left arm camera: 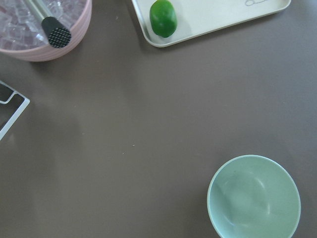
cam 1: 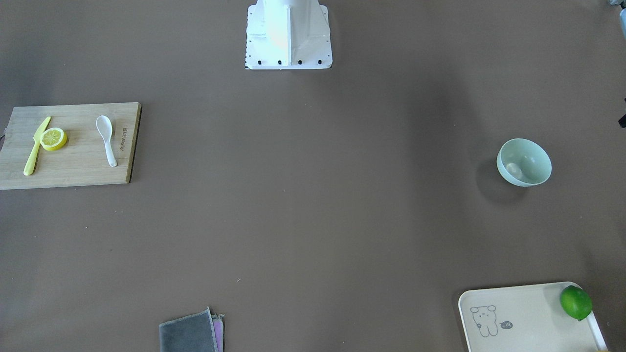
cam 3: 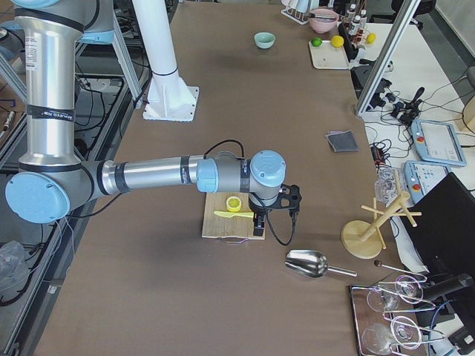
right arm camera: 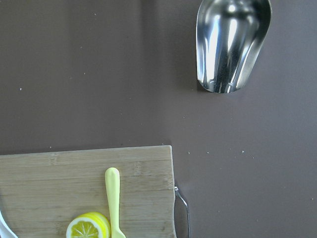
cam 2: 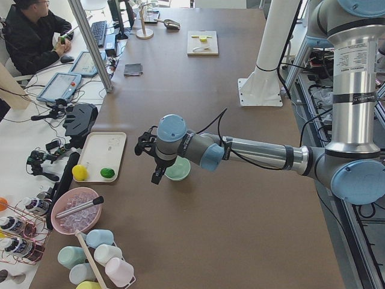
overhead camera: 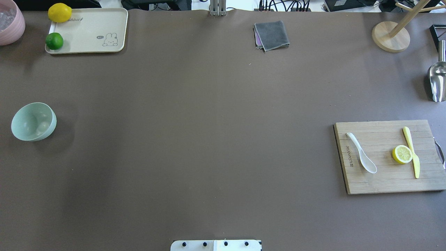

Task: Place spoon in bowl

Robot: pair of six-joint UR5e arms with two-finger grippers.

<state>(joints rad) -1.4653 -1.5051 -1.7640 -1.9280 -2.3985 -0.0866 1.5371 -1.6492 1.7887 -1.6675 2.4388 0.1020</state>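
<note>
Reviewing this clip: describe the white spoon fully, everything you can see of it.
The spoon is small, glossy and white, ceramic or plastic by its look, with an oval scoop and a short thick handle. It lies flat and slanted on the wooden cutting board, hollow side apparently up, near the edge with printed lettering, scoop end toward the robot. Only the board touches it.

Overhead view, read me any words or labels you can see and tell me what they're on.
"abbit" (first letter unclear): printed on the tray, near its far edge.
"hi~", roughly: in the speech bubble beside the rabbit drawing.
Cutting board, brand stamp: too blurred to read.
</note>
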